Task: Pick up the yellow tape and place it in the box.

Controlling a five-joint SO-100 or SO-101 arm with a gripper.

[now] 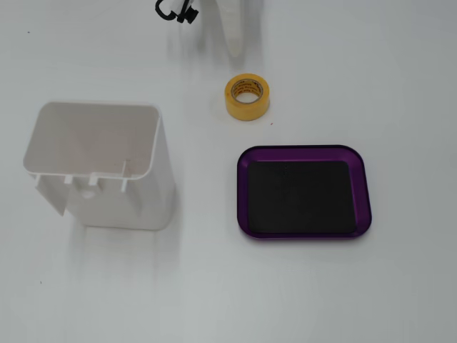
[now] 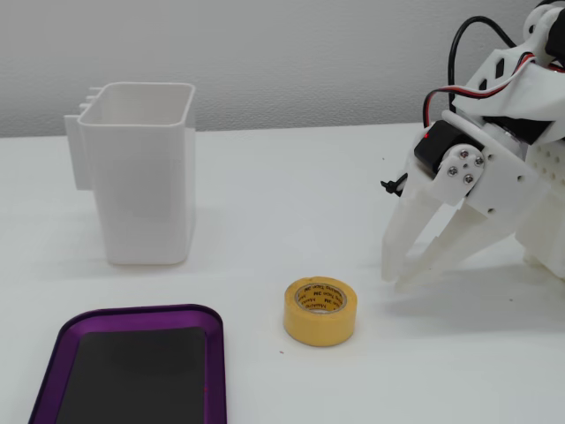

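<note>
Yellow tape [image 2: 320, 310] sits flat on the white table [image 2: 291, 194], core hole facing up, just outside the purple box [image 1: 305, 191] and not touching it. The jaws hang a bit apart with nothing between them, tips near the tape in a fixed view. A white bin [image 1: 100, 164] stands well off to the side.

text | yellow tape [image 2: 320, 310] core — printed, too small to read
</note>
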